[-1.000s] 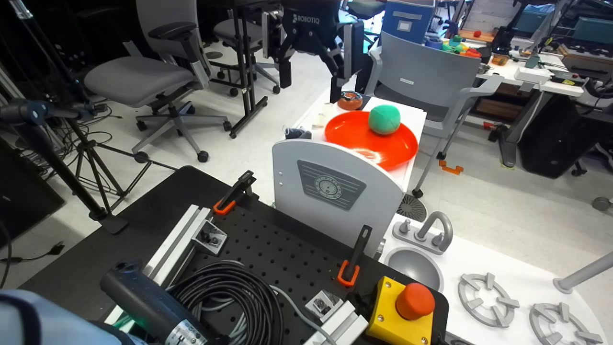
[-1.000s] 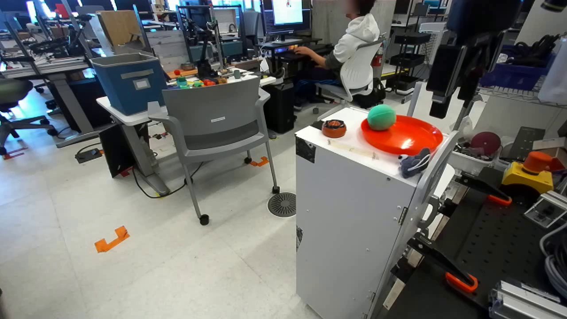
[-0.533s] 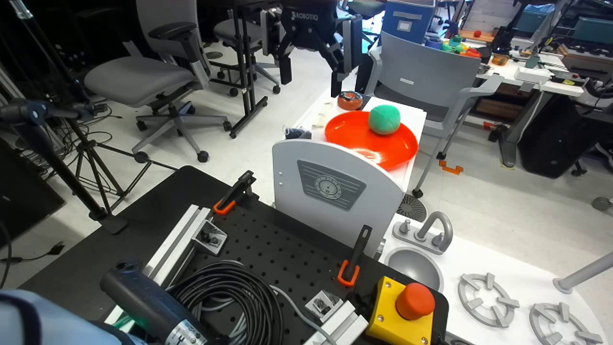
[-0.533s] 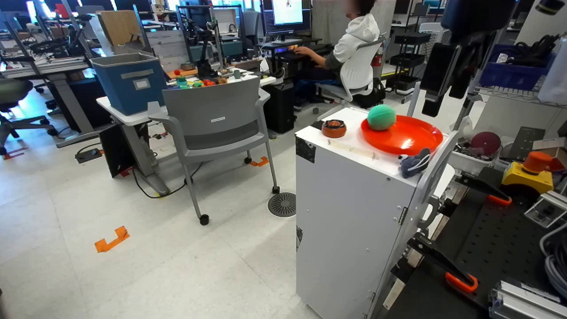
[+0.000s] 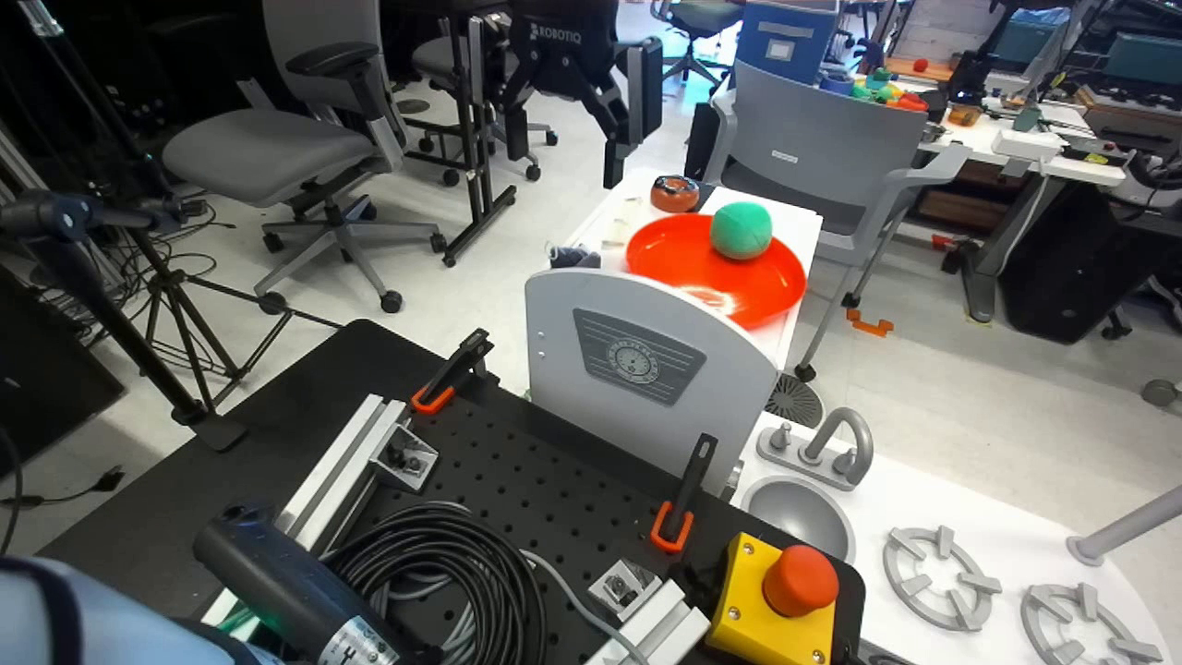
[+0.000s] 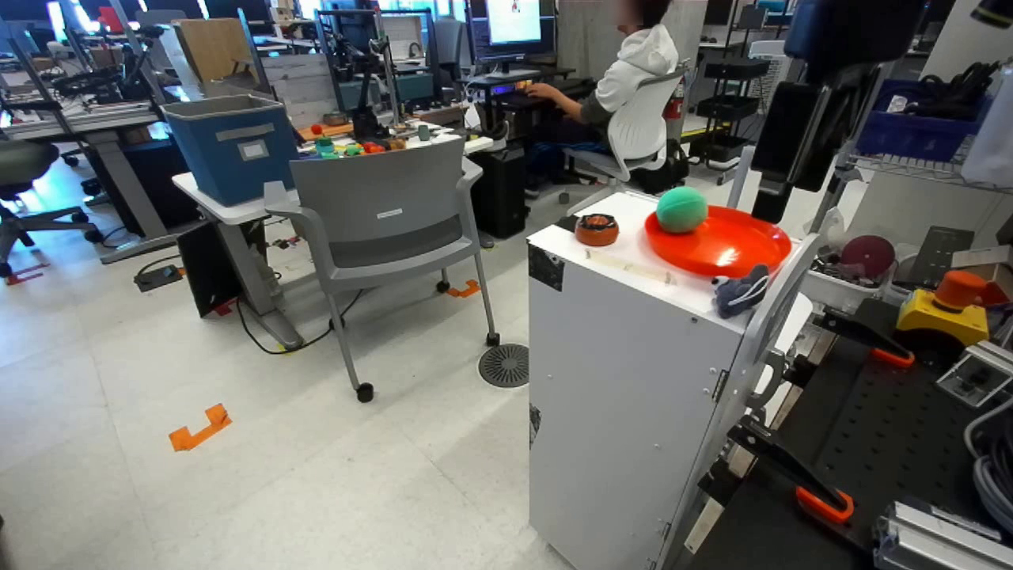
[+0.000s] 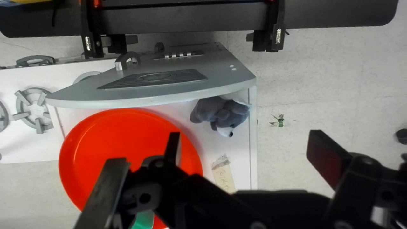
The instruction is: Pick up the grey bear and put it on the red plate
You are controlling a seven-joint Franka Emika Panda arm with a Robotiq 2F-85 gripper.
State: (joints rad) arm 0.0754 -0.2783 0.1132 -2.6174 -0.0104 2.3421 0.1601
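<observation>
Beside the red plate (image 7: 108, 136) lies the grey bear (image 7: 220, 113).
Higher up, my end effector (image 5: 565, 155) hangs spread wide, empty.

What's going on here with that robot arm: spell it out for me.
A robot arm hangs near a white cabinet, its jaws open with nothing between them. The grey bear lies on top of the cabinet, beside the red plate and apart from it, not yet picked up. A green ball sits on the plate. The job is to get the bear onto that plate.
</observation>
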